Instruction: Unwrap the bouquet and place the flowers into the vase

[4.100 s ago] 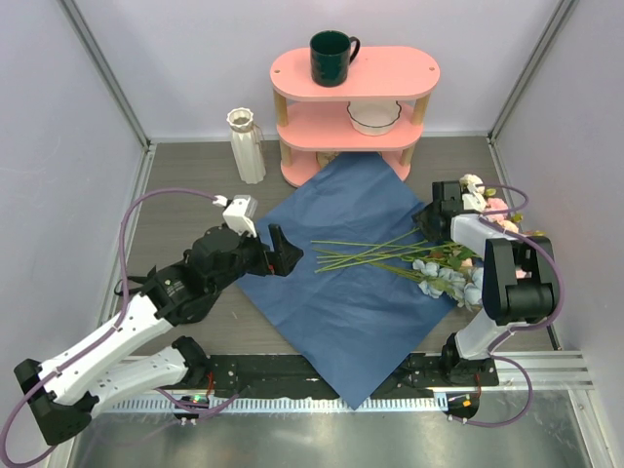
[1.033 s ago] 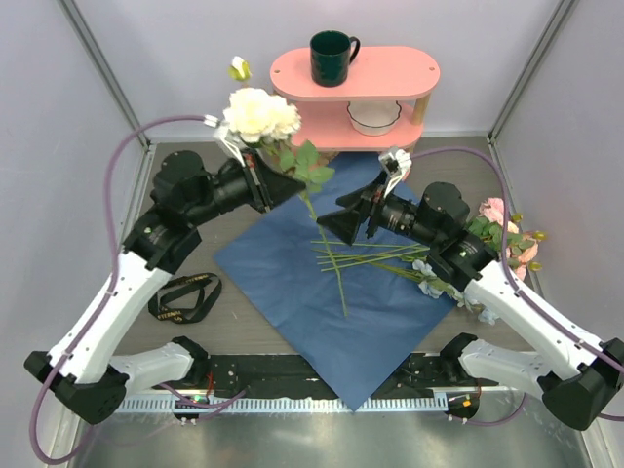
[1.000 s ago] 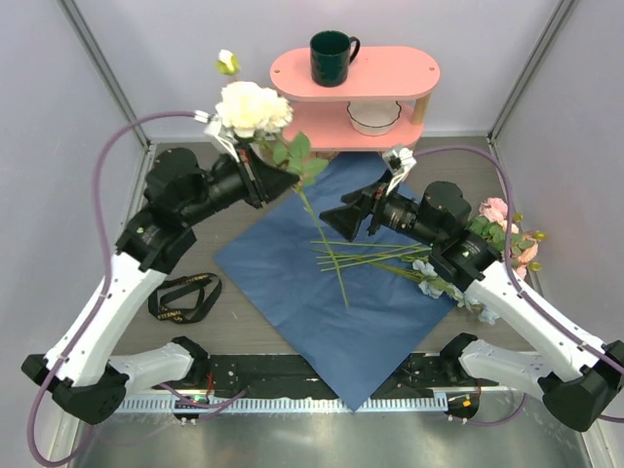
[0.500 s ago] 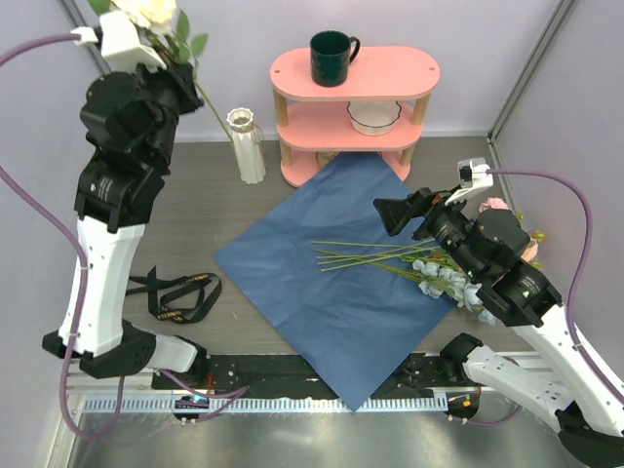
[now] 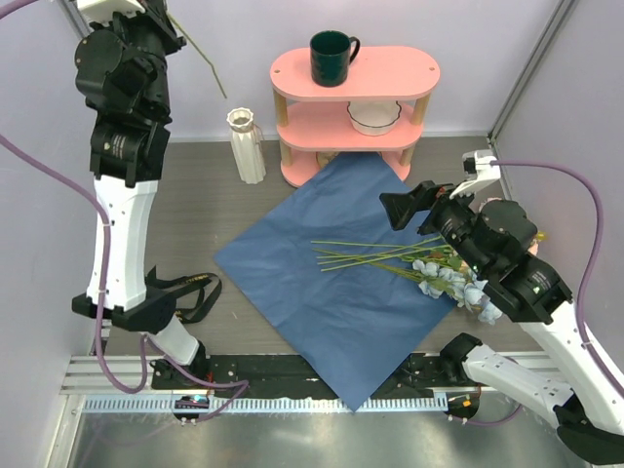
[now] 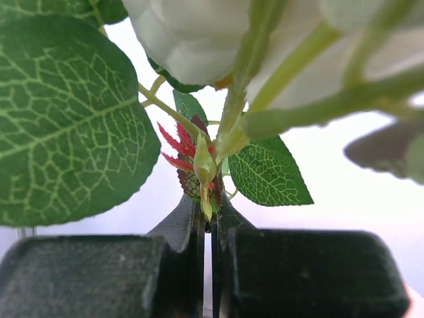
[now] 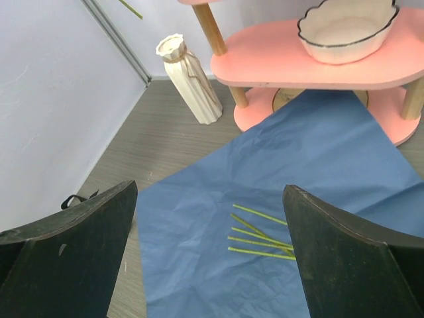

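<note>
Tabletop carries blue paper; left pincer clamps a rose stem, right pincer gapes empty.

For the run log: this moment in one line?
left tool shut on cream rose, not yet in vase | right tool open above blue paper | other flowers on paper

Pink shelf, green mug, white bowl
</note>
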Robot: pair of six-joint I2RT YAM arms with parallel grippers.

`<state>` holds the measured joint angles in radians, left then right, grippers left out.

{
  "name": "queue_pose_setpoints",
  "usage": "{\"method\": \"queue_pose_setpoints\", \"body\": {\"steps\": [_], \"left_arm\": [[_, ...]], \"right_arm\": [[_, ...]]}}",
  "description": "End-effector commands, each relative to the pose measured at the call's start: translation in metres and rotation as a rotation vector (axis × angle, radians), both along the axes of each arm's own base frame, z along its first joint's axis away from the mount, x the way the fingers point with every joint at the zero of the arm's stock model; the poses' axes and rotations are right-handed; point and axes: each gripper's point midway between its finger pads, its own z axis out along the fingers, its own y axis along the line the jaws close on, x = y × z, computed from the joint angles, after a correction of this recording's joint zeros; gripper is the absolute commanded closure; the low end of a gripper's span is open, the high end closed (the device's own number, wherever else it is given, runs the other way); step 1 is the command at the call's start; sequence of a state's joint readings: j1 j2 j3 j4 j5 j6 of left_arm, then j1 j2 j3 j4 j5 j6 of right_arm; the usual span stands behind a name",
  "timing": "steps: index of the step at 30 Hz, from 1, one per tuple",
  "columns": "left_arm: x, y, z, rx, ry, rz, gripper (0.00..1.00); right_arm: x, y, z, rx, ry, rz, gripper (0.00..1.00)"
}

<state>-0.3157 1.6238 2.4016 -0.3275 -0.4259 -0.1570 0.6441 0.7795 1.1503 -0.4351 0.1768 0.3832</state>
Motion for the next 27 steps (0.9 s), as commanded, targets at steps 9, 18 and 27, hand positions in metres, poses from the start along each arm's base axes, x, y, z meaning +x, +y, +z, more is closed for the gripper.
{"method": "queue_pose_setpoints", "body": {"steps": [9,18,27], "left_arm": [[0.036,0.002,0.008,-0.069,-0.086,-0.051,1.0],[0.058,-0.005,-0.024,-0.071,-0.006,-0.063,1.0],[0.077,-0.01,-0.051,-0.066,0.062,-0.062,1.0]], "right_arm": [[0.005,-0.012,0.033,-0.044,-0.089,-0.052,0.02],[0.01,-0.008,0.02,-0.059,-0.06,-0.049,0.02],[0.01,-0.008,0.014,-0.055,-0.046,-0.051,0.02]]}}
